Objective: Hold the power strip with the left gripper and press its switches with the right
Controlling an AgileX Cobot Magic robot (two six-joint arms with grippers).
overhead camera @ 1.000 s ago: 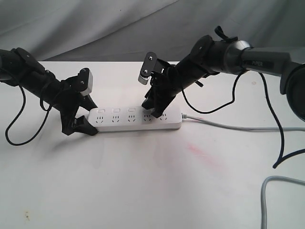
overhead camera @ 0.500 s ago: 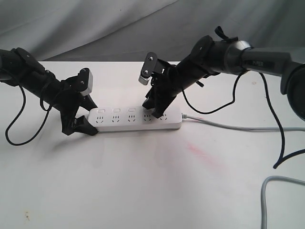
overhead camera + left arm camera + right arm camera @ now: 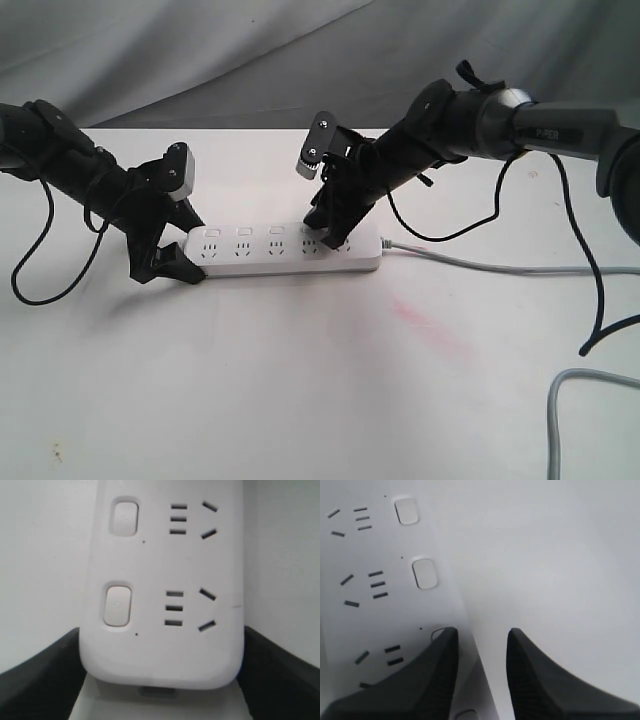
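The power strip lies flat on the white tabletop, lengthwise across the exterior view, with its grey cord trailing off from the right end. The left gripper grips the strip's left end. In the left wrist view its black fingers sit against both long sides of the rounded end, so the jaws stand wide, closed on the strip.

The right gripper points down onto the strip, near the fourth socket from the left. Its jaws are slightly apart, with a narrow gap and nothing between them. In the right wrist view one fingertip covers part of one of the switches, while the other tip hangs past the strip's edge, over bare tabletop. Whether the switch is pushed in cannot be told.
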